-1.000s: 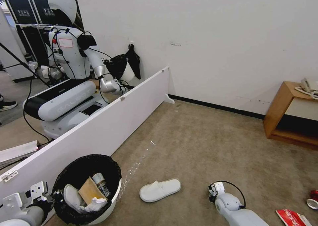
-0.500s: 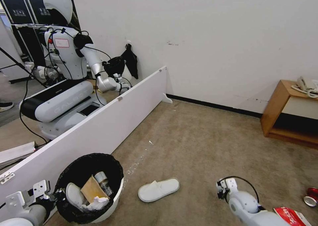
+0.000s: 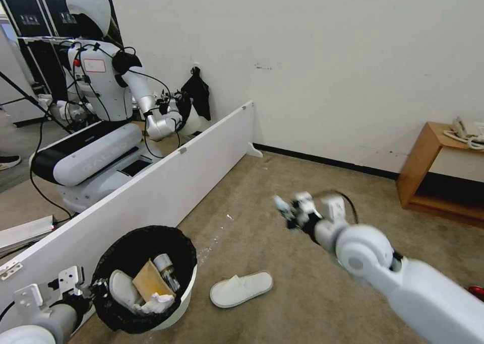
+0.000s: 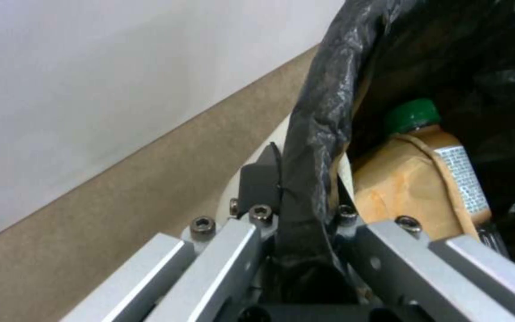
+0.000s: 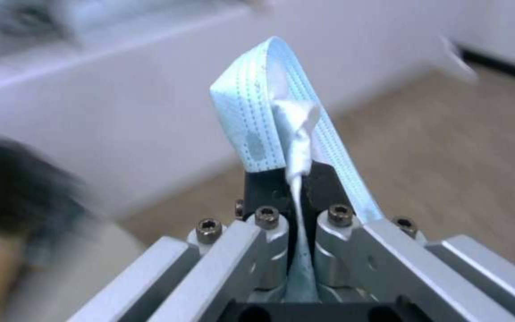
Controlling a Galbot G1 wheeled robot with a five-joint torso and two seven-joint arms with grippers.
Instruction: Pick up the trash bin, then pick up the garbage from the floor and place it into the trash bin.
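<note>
Honestly, your right gripper was clamped on the blue mask, left gripper pinching the trash bin rim; release only once above its opening.

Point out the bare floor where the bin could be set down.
Open carpet lies between the white board, the back wall and the wooden cabinet. It is mostly clear near the slipper, beside the trash bin held by the left gripper, and under the right gripper carrying a face mask.
</note>
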